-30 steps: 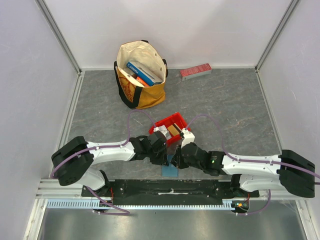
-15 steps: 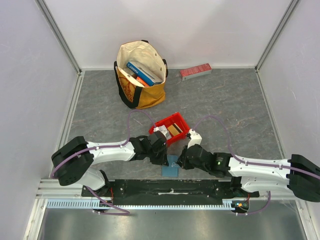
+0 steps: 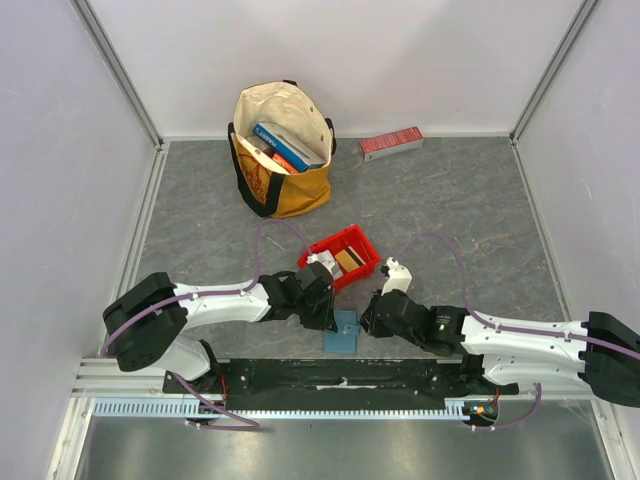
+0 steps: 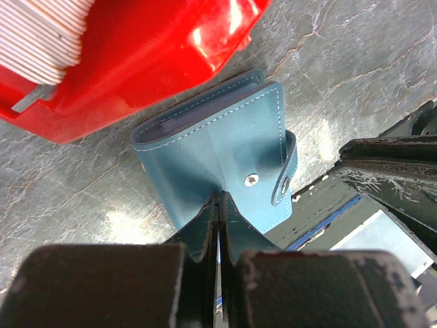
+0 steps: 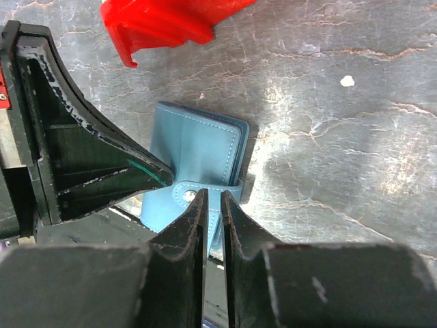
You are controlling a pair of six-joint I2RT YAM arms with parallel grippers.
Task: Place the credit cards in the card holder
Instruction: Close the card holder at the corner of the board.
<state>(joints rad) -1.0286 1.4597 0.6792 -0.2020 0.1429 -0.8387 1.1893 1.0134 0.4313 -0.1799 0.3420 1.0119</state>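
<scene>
The teal card holder (image 3: 343, 335) lies folded shut on the grey table, just in front of the red bin (image 3: 366, 249). Its closure tab (image 4: 285, 167) curls round one edge. My left gripper (image 4: 218, 199) is shut, its tips resting on the holder's cover (image 4: 218, 140) with nothing between them. My right gripper (image 5: 213, 198) hovers at the tab (image 5: 205, 190) from the other side, its jaws only a narrow slit apart and nothing clearly pinched. Credit cards (image 3: 347, 258) stand stacked in the bin, their white edges (image 4: 44, 34) showing in the left wrist view.
A yellow and cream tote bag (image 3: 281, 150) with books stands at the back. A long red box (image 3: 391, 143) lies by the far wall. The black base rail (image 3: 340, 375) runs right in front of the holder. Both grippers (image 3: 327, 308) (image 3: 367, 322) crowd the holder.
My right arm has shifted a little to the right. The left arm and the holder have stayed put.
</scene>
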